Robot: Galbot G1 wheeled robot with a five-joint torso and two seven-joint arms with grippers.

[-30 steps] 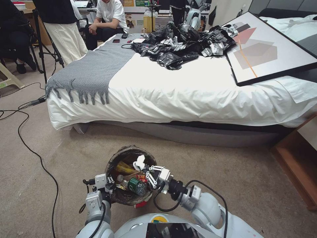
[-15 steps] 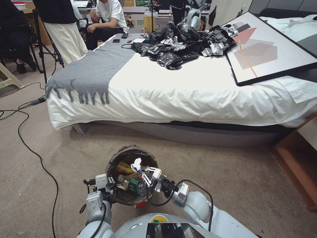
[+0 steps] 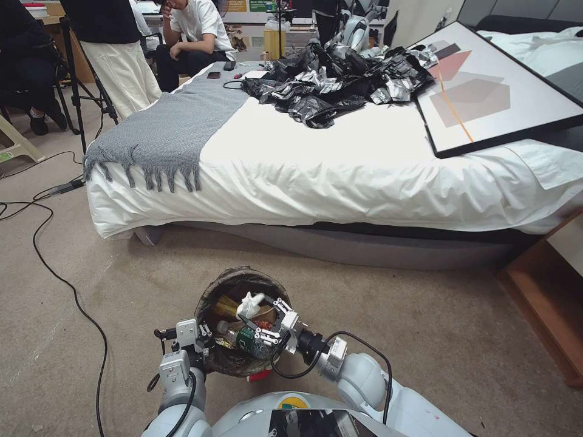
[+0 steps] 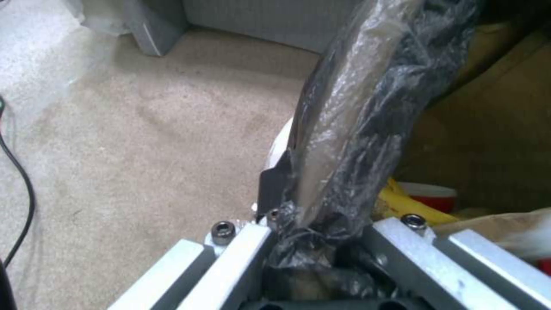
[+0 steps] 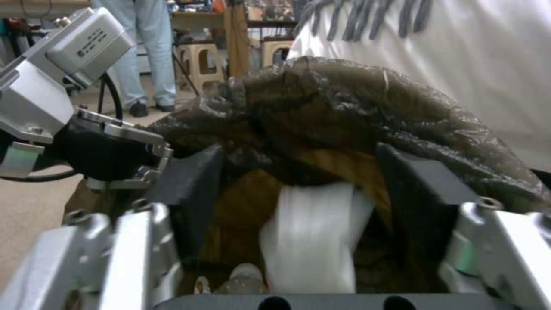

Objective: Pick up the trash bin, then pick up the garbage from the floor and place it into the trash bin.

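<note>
The trash bin, white with a dark bag over its rim, hangs just above the carpet in front of me. My left gripper is shut on its left rim; the left wrist view shows the bag-covered rim pinched between the fingers. My right gripper is open over the bin's mouth. A crumpled white tissue lies loose just beyond its fingertips, and appears blurred between the spread fingers as the tissue. Inside lie a green-labelled bottle and a yellow wrapper.
A bed with a grey throw, a heap of black bags and a framed picture stands ahead. A wooden cabinet is at the right. A black cable snakes over the carpet at the left.
My right gripper has come back and down over the bin's mouth and opened, letting go of the white tissue. The left gripper and bin have stayed put.
</note>
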